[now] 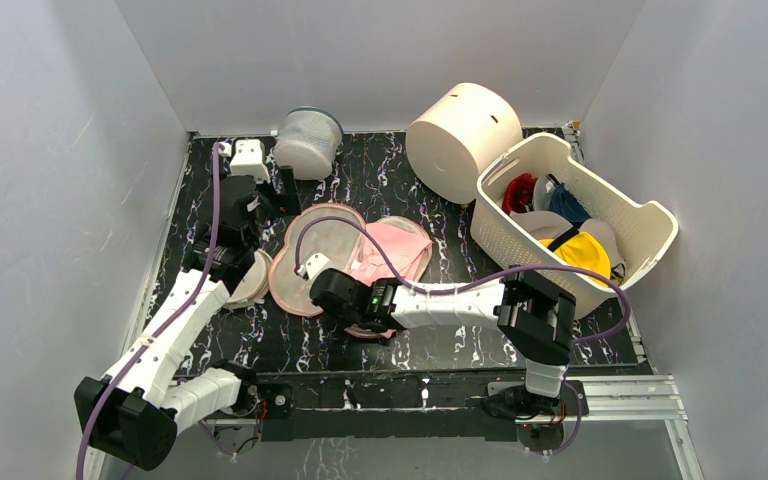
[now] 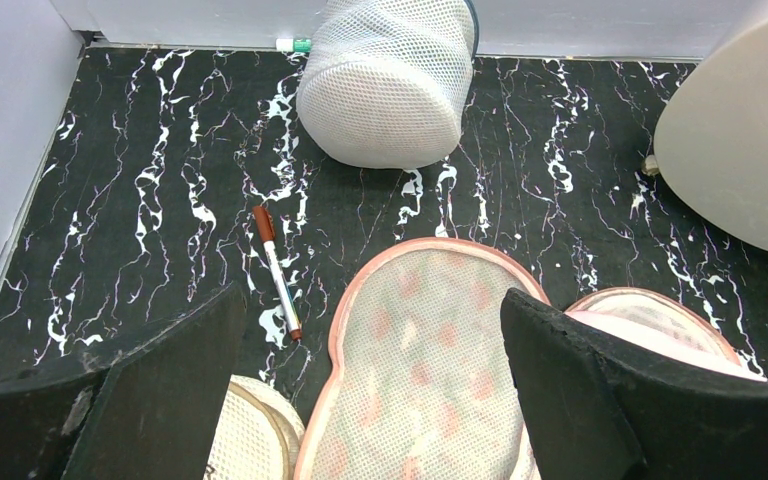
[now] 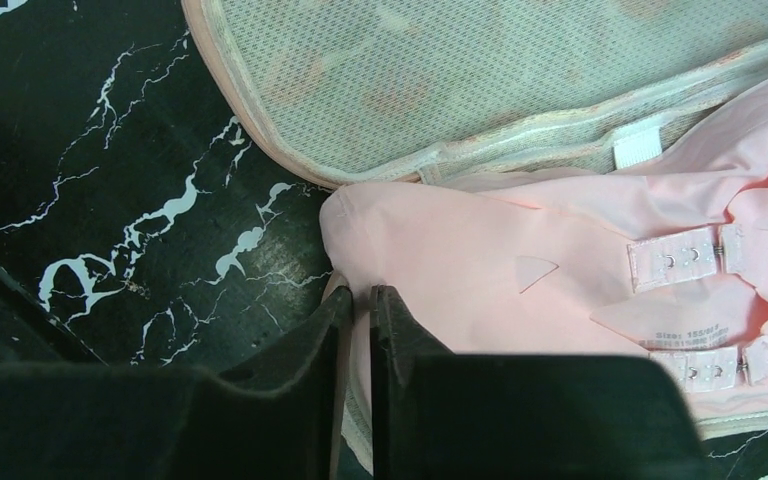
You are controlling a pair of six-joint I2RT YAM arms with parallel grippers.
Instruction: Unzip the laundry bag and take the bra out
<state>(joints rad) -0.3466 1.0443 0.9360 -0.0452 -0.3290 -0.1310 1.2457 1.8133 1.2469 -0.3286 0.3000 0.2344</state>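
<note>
The laundry bag lies unzipped in the middle of the table, its mesh-lined flap folded out to the left. The pale-pink bra rests on the bag's right half, hook tabs showing in the right wrist view. My right gripper is at the bag's near end, shut on a fold of the bra's edge, beside the flap's rim. My left gripper hovers over the flap's far end, wide open, holding nothing.
A grey-white mesh cylinder lies at the back, a white drum to its right. A white basket of coloured garments stands at right. A brown marker pen and a round beige disc lie left of the bag.
</note>
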